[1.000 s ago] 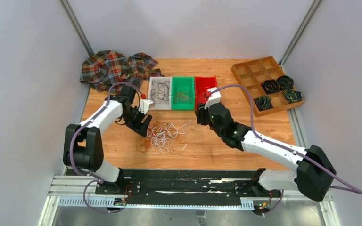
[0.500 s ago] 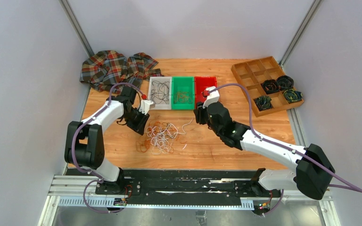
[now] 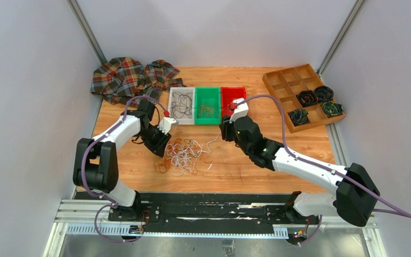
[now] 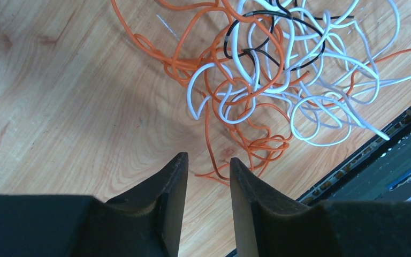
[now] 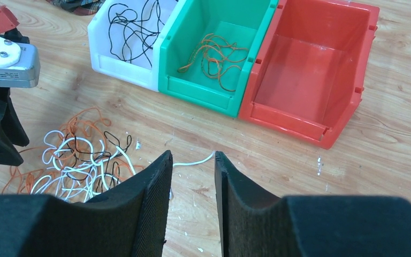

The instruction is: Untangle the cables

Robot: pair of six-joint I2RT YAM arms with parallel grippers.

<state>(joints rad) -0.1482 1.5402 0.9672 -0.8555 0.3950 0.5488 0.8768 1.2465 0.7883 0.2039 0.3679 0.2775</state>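
Observation:
The cables (image 3: 184, 155) lie as a loose tangle of orange, white and black strands on the wooden table, between the two arms. My left gripper (image 3: 160, 145) hovers at the tangle's left edge. In the left wrist view the left gripper (image 4: 207, 158) is open and holds nothing, with an orange loop (image 4: 257, 147) lying just past its fingertips. My right gripper (image 3: 226, 131) sits to the right of the tangle, in front of the bins. Seen from the right wrist, the right gripper (image 5: 192, 155) is open and empty, and a white cable end (image 5: 198, 160) lies on the wood beyond its tips.
Three bins stand in a row behind the tangle: a white bin (image 5: 120, 69) with black strands, a green bin (image 5: 192, 91) with orange strands, and a bare red bin (image 5: 299, 123). A wooden divided tray (image 3: 275, 80) with dark coils sits back right. A plaid cloth (image 3: 128, 75) lies back left.
The left gripper's jaws have narrowed and it has shifted slightly to the front and right at the tangle's edge. The right gripper has crept a little toward the bins.

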